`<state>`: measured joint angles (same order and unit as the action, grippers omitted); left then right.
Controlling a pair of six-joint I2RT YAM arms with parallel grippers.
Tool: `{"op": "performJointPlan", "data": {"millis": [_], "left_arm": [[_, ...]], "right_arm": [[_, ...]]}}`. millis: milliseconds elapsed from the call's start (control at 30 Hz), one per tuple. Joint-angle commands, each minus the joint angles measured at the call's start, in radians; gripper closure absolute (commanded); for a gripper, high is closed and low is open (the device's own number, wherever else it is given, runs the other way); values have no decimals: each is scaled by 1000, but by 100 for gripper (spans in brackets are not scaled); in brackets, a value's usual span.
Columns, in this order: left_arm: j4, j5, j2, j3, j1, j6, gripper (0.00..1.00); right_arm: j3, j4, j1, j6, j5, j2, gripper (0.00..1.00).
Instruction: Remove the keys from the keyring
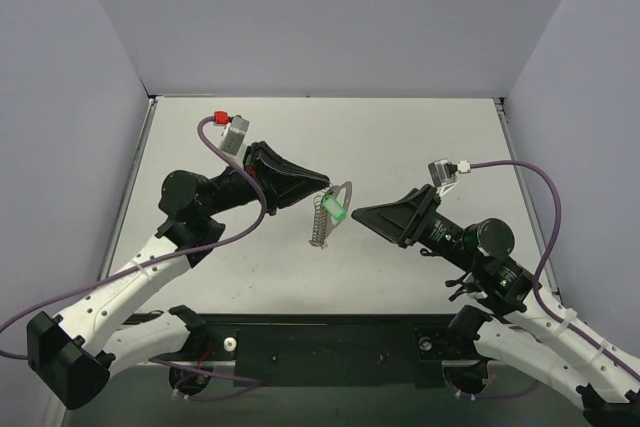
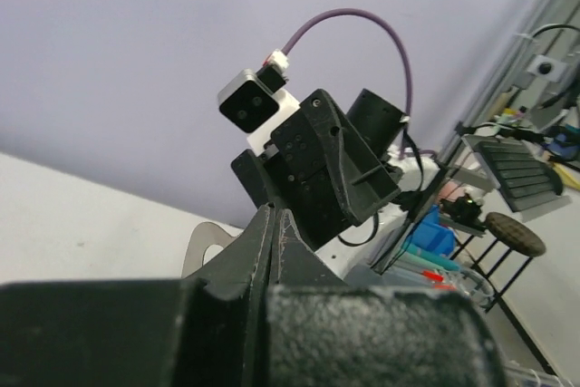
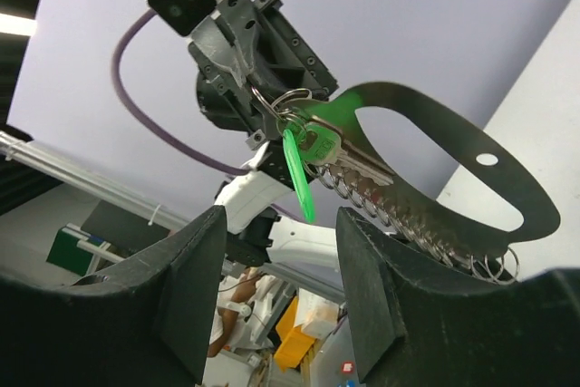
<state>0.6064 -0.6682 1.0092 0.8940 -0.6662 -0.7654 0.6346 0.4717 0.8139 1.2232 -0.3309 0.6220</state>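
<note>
1. I have two claws. My left claw (image 1: 325, 185) reaches in from the left, and its fingers are pressed together on the keyring (image 3: 288, 101).
2. I count one keyring. It looks like two thin wire loops overlapping, pinched right at my left fingertips.
3. I count one silver key (image 3: 349, 159) for certain. If there are others behind it, I cannot tell.
4. One green tag (image 3: 299, 178) and one flat grey metal holder with a row of small wire rings along its edge hang from the same ring.
5. The whole bunch hangs from my left claw over the middle of the table (image 1: 420, 137), between my two claws. The holder trails down toward me. Its end does not touch the table.
6. My right claw (image 1: 358, 214) points in from the right, its fingers spread apart and gripping nothing. Its tip is just beside the tag, a little nearer me than the ring, and not touching the bunch as far as I can see. In the right wrist view the tag and key show beyond the gap between those fingers.
</note>
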Motion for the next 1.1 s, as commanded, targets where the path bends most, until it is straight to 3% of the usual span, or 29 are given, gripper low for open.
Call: {"op": "performJointPlan", "data": {"millis": [0, 133, 533, 767, 1067], "left_arm": [[352, -103, 28, 5, 5, -201, 100], [504, -114, 75, 11, 5, -310, 100], [888, 102, 166, -29, -6, -606, 100], [761, 248, 131, -41, -48, -612, 100], [667, 335, 115, -13, -127, -670, 100]], "right_arm": [[69, 90, 33, -24, -10, -10, 52], [115, 19, 68, -79, 19, -1, 52], [223, -79, 131, -174, 44, 30, 53], [336, -156, 183, -281, 24, 79, 53], [560, -421, 202, -468, 7, 168, 53]]}}
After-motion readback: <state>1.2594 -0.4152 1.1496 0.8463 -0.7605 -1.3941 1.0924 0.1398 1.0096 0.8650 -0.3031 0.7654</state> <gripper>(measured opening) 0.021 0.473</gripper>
